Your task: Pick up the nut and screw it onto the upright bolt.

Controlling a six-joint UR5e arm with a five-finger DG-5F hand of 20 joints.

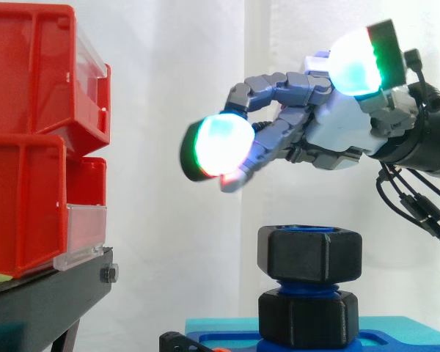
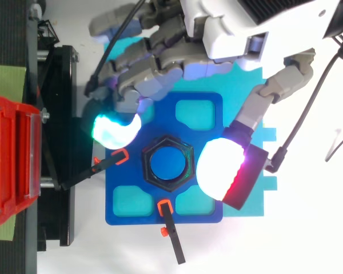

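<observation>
A large black hexagonal nut [image 1: 309, 254] [image 2: 167, 162] sits on top of the upright blue bolt [image 2: 167, 164], above a second black nut [image 1: 308, 317] lower on the thread. The bolt stands in a blue fixture plate [image 2: 206, 121]. My hand [image 1: 337, 125] [image 2: 228, 34] hovers above the nut, clear of it, with its fingers spread and only loosely bent. One glowing fingertip [image 1: 218, 147] hangs to the nut's left, another fingertip [image 2: 222, 168] to its right. Nothing is between them.
Red bins [image 1: 37, 139] are stacked on a black stand [image 1: 51, 290] at the left. The blue plate lies on a cyan base [image 2: 251, 74], held by two black clamps with orange tips [image 2: 119, 157] [image 2: 166, 209].
</observation>
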